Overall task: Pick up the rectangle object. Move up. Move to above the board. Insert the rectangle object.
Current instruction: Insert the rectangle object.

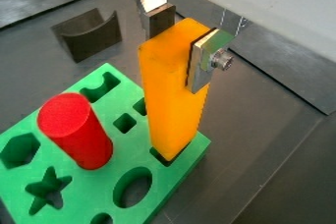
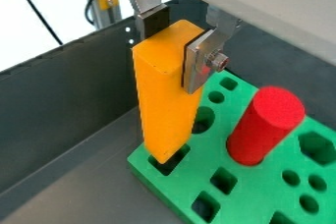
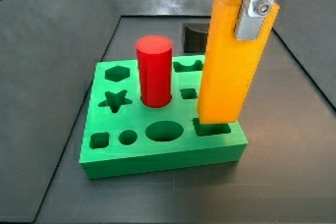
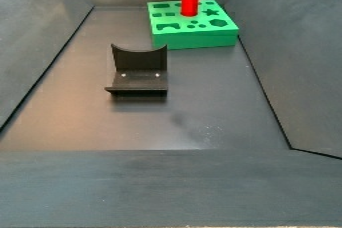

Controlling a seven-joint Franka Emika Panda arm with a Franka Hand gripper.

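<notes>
1. The surface [image 4: 201,112] is a smooth, matte dark grey floor, hemmed in by sloping dark grey walls [image 4: 40,62] that form a trough around the work area.
2. The fingers [image 1: 207,59], flat silver plates with dark pads, are closed against the upper part of the rectangle object [image 1: 175,90], one plate on each of two opposite faces. In both wrist views a plate with a round screw head lies flat on the bar's side face.
3. The rectangle object [image 3: 233,66] is a long, smooth orange-yellow bar with sharp edges and a rectangular section. It stands upright, hanging down from the fingers, and its lower end is just above a rectangular hole at the board's edge.
4. The board [image 3: 171,149] lies directly below the fingers: a thick, square, bright green block, matte, with crisp cut holes in its top, among them a star, a hexagon, circles and squares.
5. A red cylinder [image 3: 155,71] stands upright in the board, beside the bar and shorter than it, smooth and slightly glossy.
6. In a side view, the fixture [image 4: 136,72], a dark L-shaped bracket with a curved cut in its upright and two small pale dots on its base plate, stands on the floor well apart from the fingers and the board [image 4: 194,24].
</notes>
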